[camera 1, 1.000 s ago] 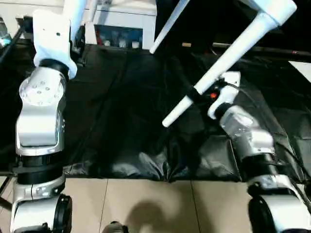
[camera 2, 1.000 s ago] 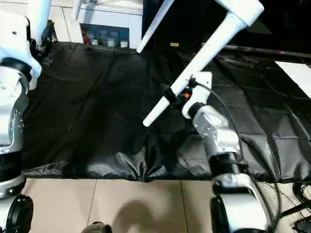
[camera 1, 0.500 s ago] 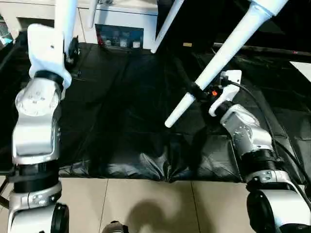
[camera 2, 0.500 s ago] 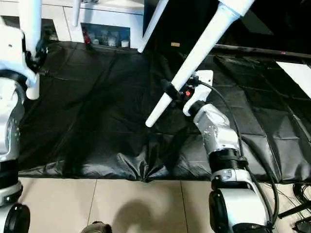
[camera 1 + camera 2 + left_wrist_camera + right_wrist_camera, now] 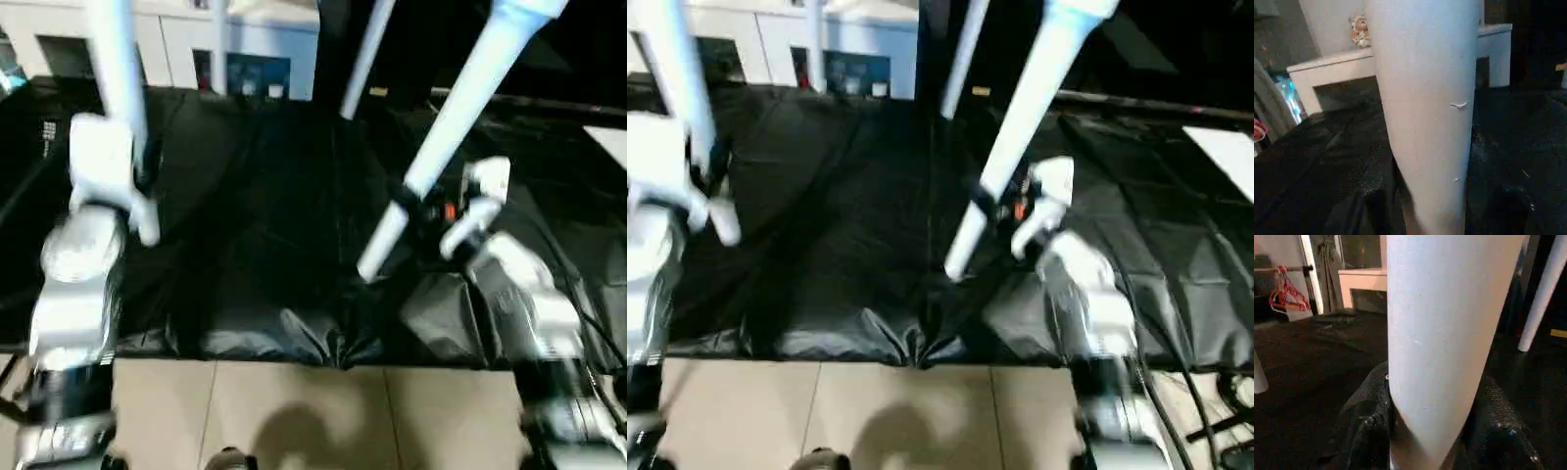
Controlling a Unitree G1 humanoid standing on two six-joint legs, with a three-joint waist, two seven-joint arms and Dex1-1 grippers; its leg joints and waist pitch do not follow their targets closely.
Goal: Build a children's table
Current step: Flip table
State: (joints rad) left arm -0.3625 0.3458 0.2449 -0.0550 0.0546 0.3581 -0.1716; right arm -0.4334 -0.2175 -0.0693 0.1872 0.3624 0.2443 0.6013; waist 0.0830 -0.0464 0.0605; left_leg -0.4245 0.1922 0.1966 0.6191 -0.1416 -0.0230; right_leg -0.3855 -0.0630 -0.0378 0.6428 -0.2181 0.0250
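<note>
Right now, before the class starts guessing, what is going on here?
A two-armed robot is handling a white children's table over a black sheet spread on a table top. Its right tool is clamped around one slanting leg near that leg's lower end. Its left tool is at another leg that stands nearly upright. More legs show farther back.

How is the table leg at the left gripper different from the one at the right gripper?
The left-side leg stands nearly upright, while the right-side leg slants steeply, its lower tip toward the middle of the black sheet. The left gripper meets its leg beside its white wrist; the right gripper clasps its leg near the lower tip. Both are white, round and tapered.
</note>
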